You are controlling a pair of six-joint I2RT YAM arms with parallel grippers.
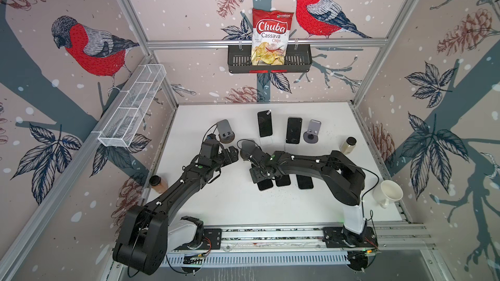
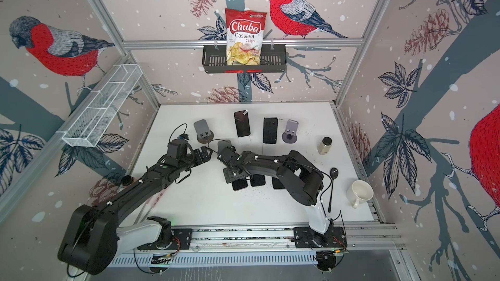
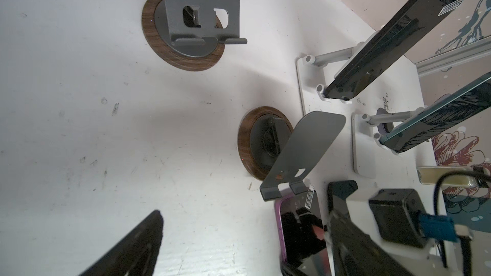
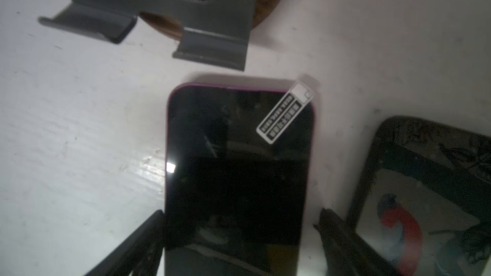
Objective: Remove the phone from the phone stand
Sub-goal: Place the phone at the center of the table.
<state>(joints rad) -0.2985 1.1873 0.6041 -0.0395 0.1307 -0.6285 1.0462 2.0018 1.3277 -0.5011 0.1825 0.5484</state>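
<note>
Phone (image 4: pixel 239 168) lies flat just near of empty stand (image 4: pixel 159 3), long axis near-far, between right gripper (image 4: pixel 241 212)'s wide jaws; left gripper (image 1: pixel 231 154) wide, further left.

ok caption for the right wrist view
Right gripper open around a purple-edged phone lying flat near an empty stand

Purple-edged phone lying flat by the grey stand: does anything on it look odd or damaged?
A white printed sticker sits askew across one corner of the phone, over its dark screen. Its tab pokes past the edge, perhaps a leftover peel tab. No cracks show in the visible part.
</note>
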